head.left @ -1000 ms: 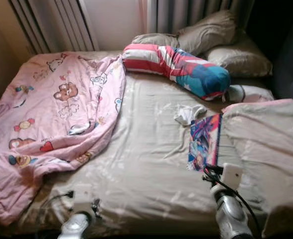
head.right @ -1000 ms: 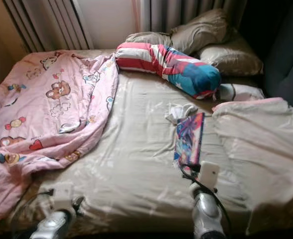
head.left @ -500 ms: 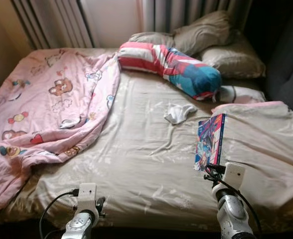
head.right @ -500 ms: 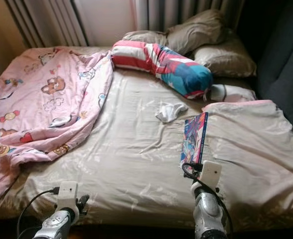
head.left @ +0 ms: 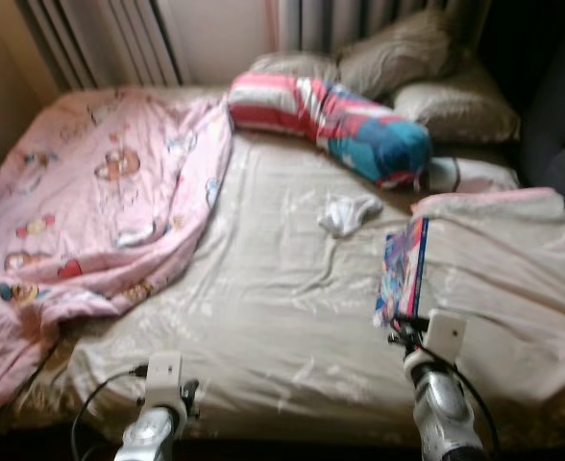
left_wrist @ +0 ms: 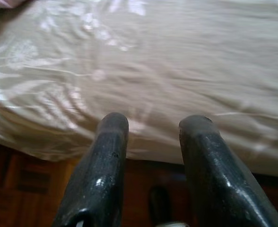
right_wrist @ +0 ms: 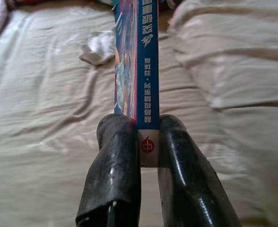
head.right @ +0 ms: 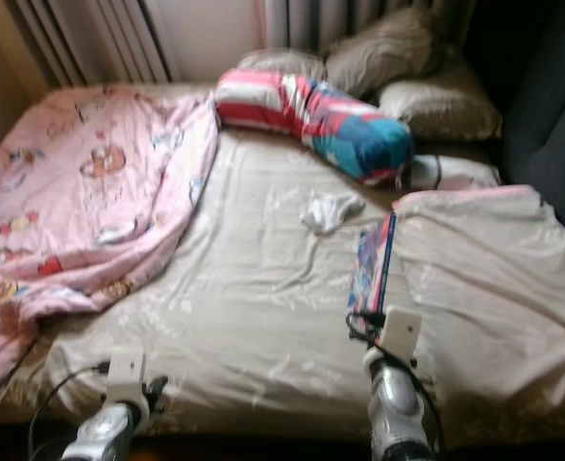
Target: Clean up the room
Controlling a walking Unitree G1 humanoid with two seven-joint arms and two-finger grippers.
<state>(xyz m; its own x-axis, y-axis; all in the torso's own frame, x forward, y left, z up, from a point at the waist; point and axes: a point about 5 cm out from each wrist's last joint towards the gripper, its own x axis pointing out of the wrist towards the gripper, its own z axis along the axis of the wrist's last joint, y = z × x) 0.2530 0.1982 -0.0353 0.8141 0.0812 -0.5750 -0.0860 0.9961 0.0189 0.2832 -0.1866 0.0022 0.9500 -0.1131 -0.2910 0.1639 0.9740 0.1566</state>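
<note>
A colourful comic book (head.left: 404,274) stands on edge above the beige bed sheet (head.left: 282,307), clamped at its blue spine (right_wrist: 146,61) by my right gripper (right_wrist: 147,130), which is shut on it near the bed's front right. My left gripper (left_wrist: 153,127) hovers open over the sheet's front edge, holding nothing; its wrist (head.left: 162,379) shows at the front left. A small white sock (head.left: 348,213) lies crumpled mid-bed, just beyond the book. A pink cartoon-print blanket (head.left: 90,211) is bunched over the bed's left side.
A striped red, white and blue bolster (head.left: 331,120) and several beige pillows (head.left: 427,86) sit at the head. A folded beige cover with pink trim (head.left: 513,259) lies at the right. Curtains (head.left: 100,38) hang behind. Dark wooden floor (left_wrist: 30,189) lies below the bed edge.
The view has shifted slightly and blurred as the camera moved. The right gripper still holds the book upright in about the same spot; the left gripper stays low at the front.
</note>
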